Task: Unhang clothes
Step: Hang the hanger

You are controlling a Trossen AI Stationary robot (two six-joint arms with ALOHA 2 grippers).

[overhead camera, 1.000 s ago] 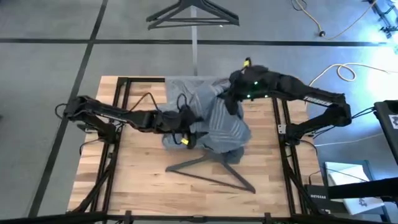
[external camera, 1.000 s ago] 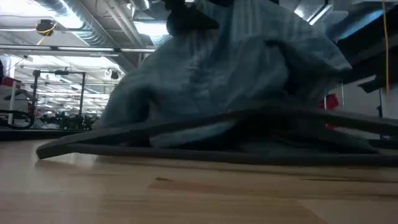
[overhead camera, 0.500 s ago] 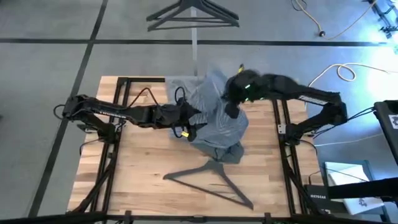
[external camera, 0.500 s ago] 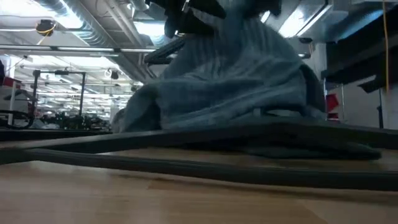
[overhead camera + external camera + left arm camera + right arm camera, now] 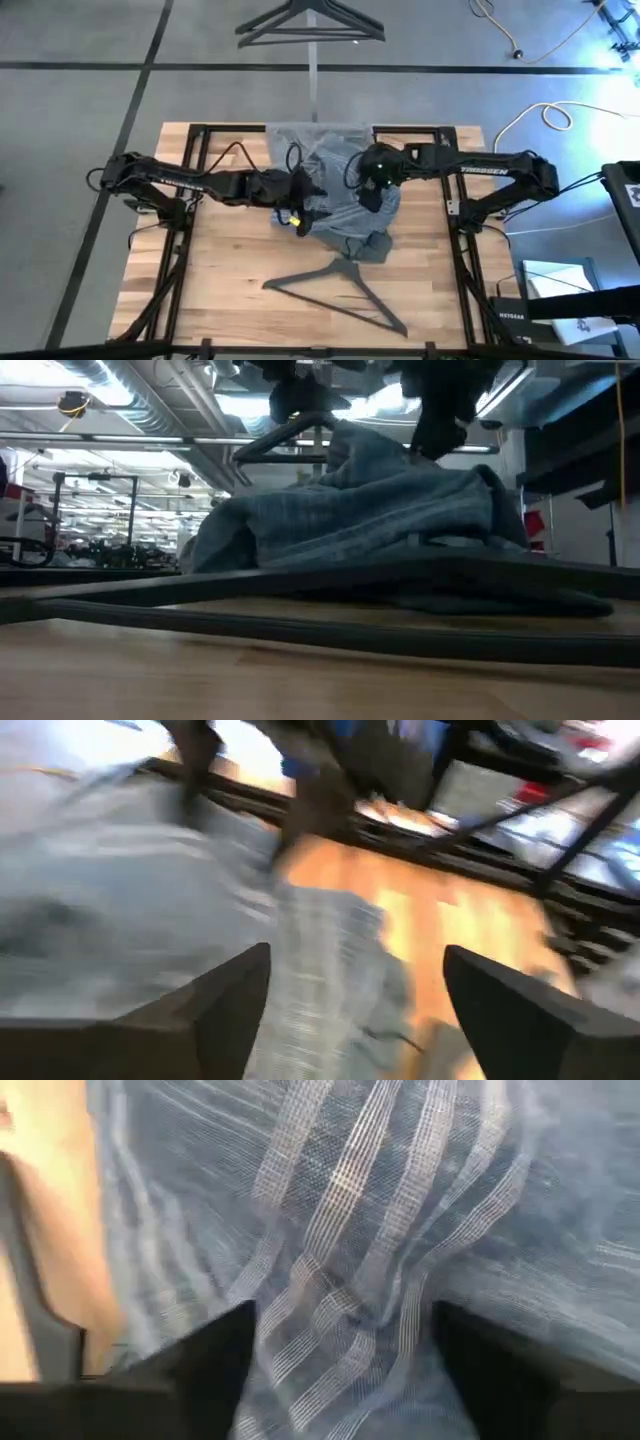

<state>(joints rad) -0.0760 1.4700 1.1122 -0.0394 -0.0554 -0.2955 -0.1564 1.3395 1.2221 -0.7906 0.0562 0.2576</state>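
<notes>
The blue-grey striped shirt (image 5: pixel 350 208) lies in a low crumpled heap (image 5: pixel 350 520) at the table's middle. Its far part rests on a plain grey T-shirt (image 5: pixel 292 135) spread flat at the far edge. My right gripper (image 5: pixel 372 195) hovers open over the heap's top, and striped cloth (image 5: pixel 350 1210) fills its wrist view. At the heap's left edge my left gripper (image 5: pixel 303 205) stands open, with cloth (image 5: pixel 330 950) showing beyond its fingers. A dark hanger (image 5: pixel 335 287) lies bare on the wood near the heap. My right gripper points down at the top of the striped heap (image 5: pixel 425 465) with its fingers spread. I cannot tell whether the fingertips still touch the cloth. My left gripper is level at the heap's left edge; I cannot tell whether it touches the shirt.
A second hanger (image 5: pixel 310 22) hangs on a stand beyond the table's far edge. Black frame rails (image 5: pixel 195 180) run along the table's left and right sides. Bare wood (image 5: pixel 220 280) lies at the near left and near right of the hanger.
My right gripper has held the striped shirt up. It has then come down toward the table's left and let go. The shirt's raised top has fallen into a low heap. The hanger now lies uncovered.
</notes>
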